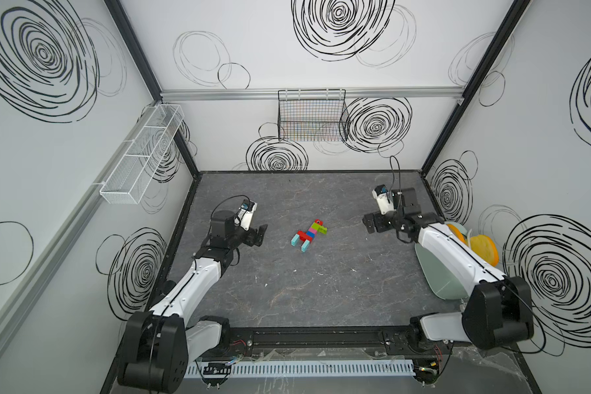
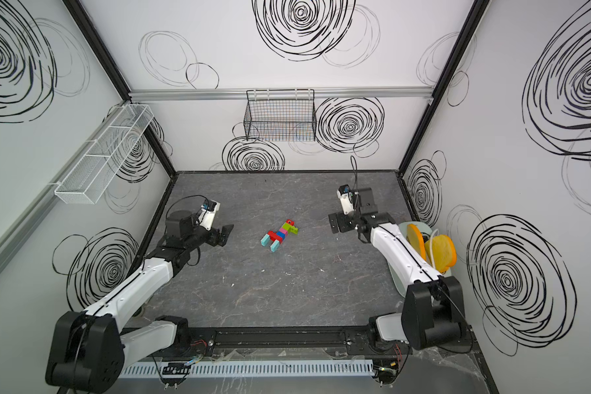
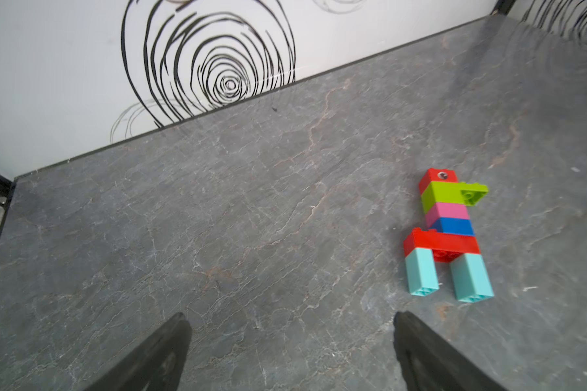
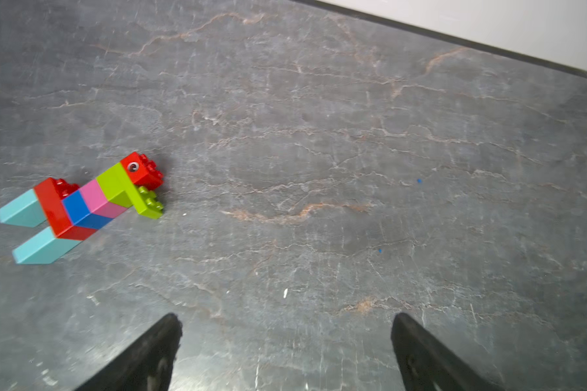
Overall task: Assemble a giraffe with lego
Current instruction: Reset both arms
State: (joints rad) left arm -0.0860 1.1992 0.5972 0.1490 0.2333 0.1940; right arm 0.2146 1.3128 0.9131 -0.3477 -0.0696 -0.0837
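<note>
Assembled giraffe [image 1: 309, 235] flat on tabletop [image 1: 304, 300], cyan legs toward left gripper [image 1: 259, 235], head toward right gripper [image 1: 370, 223]; both spread wide, empty; left marginally nearer.

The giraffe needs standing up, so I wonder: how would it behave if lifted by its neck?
The giraffe is probably stiff and light, being small, hard plastic. Its one-brick-wide neck may snap off at a joint under side load. Lying flat on its side, it should slide rather than roll.

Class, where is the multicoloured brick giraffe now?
In both top views the multicoloured brick giraffe lies on its side, central on the grey marbled table, between the left gripper and right gripper, touching neither.
</note>
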